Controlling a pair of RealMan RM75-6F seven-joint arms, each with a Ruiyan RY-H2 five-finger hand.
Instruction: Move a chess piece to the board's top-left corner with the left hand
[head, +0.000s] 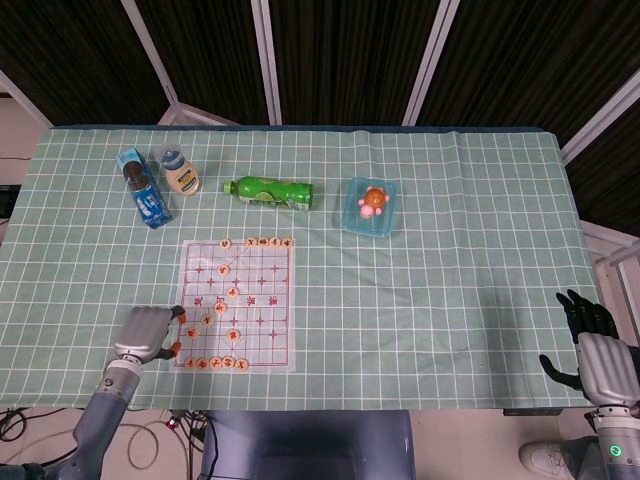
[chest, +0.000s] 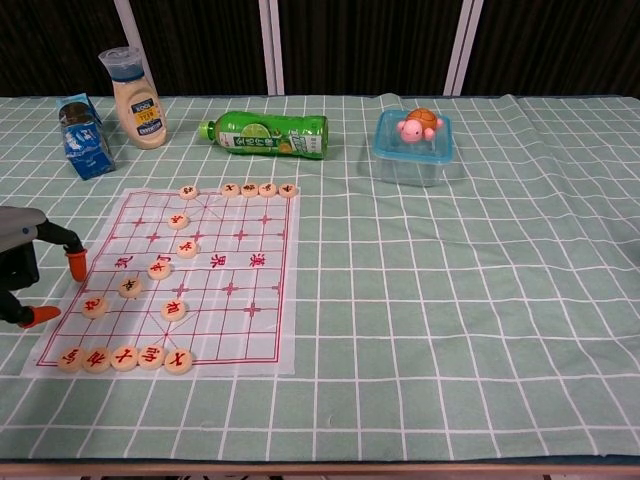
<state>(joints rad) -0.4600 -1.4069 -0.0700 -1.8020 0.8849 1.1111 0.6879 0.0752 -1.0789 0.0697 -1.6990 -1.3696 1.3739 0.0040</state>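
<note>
A clear sheet printed with a red grid, the chess board (head: 262, 296) (chest: 258, 322), lies on the green checked cloth. Round wooden pieces with red marks stand on it: a row along its far edge (head: 258, 241) (chest: 248, 189), a row along its near edge (head: 215, 363) (chest: 123, 357), and several scattered on its left half. My left hand (head: 145, 332) (chest: 22, 263) hovers at the board's near-left edge, its orange-tipped fingers (chest: 73, 264) spread, nothing in it. The closest piece (chest: 94, 306) lies just right of those tips. My right hand (head: 590, 345) hangs open off the table's near-right corner.
Along the far side stand a blue carton (head: 141, 189) (chest: 84, 136), a white dressing bottle (head: 179, 170) (chest: 133, 97), a green bottle lying on its side (head: 269, 190) (chest: 266, 135), and a clear blue box with a toy turtle (head: 369, 206) (chest: 412, 145).
</note>
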